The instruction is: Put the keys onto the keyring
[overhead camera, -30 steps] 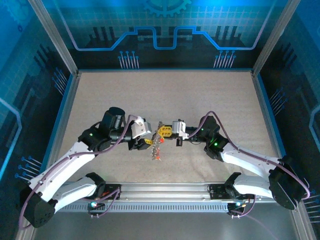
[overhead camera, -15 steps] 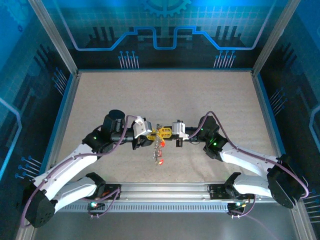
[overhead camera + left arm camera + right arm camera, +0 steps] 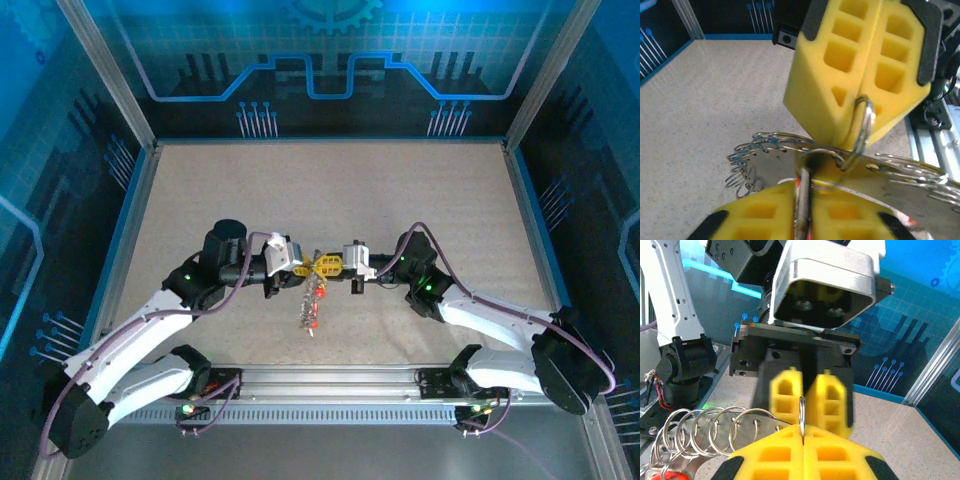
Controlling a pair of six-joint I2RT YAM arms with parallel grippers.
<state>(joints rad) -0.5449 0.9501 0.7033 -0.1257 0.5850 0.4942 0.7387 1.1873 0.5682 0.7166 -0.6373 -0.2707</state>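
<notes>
Open table (image 3: pixel 330 190) on every side, left gripper (image 3: pixel 305 268) and right gripper (image 3: pixel 330 265) meeting mid-table, keyring (image 3: pixel 313 300) hanging below them

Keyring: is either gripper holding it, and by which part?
Only the right gripper. It pinches a thin ring of the keyring between shut fingers, and the left gripper is still closing, close by; the keys hang below.

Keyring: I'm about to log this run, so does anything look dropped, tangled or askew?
Nothing stands out. The left end effector is still closing on the keyring and the right end effector is shut on it, facing each other closely. The keys trail from it in one bunch, and the small split rings fan out evenly.
</notes>
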